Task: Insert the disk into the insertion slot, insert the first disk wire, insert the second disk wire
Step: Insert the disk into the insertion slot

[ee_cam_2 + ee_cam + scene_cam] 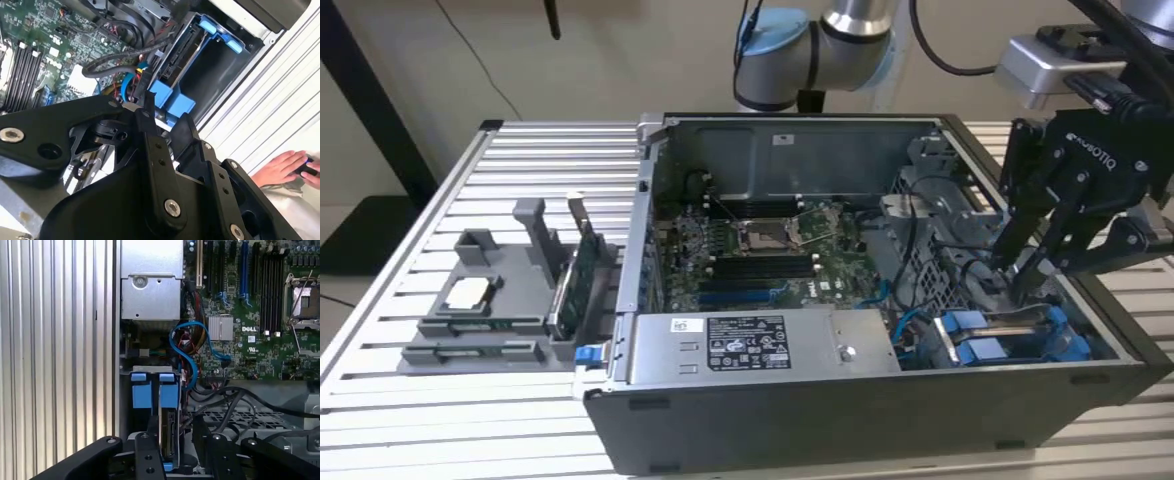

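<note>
Slatted table (520, 150), one disk (169, 432), one hand (1021, 285)

Bright even indoor light, soft shadows, mild glare

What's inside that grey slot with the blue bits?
The disk stands on edge in the insertion slot, in its blue carrier. The gripper covers one end, so any plugs there are hidden.
</note>
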`<state>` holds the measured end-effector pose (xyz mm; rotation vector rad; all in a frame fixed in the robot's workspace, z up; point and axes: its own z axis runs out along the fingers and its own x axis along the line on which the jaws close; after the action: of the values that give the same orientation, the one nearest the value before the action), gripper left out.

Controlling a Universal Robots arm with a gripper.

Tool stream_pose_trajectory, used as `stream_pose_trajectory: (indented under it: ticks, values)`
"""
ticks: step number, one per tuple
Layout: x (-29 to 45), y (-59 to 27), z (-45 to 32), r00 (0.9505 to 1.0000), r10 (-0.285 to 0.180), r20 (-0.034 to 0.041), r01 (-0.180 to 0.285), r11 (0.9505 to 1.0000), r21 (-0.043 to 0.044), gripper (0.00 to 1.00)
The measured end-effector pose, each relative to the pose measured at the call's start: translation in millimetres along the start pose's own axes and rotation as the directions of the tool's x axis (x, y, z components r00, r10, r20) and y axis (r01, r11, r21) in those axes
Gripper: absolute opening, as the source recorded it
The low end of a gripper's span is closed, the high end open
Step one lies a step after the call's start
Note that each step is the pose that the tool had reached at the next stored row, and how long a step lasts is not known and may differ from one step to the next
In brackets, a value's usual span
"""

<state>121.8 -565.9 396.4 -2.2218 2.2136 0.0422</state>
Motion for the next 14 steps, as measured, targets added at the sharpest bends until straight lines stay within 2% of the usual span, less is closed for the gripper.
stream_pose_trajectory:
  ticks: [2,4,10,14]
  values:
    - [-1.1,0.1,0.4,0.9999,-0.009,0.0073,0.009,0.9999,0.0093,0.41]
    - [-3.0,0.3,1.5,0.9998,-0.017,0.0098,0.017,0.9997,0.0176,0.41]
    - [-11.0,0.9,6.1,0.9990,-0.042,0.0112,0.042,0.9982,0.0420,0.41]
    - [-14.4,2.6,8.9,0.9984,-0.056,0.0110,0.055,0.9972,0.0500,0.41]
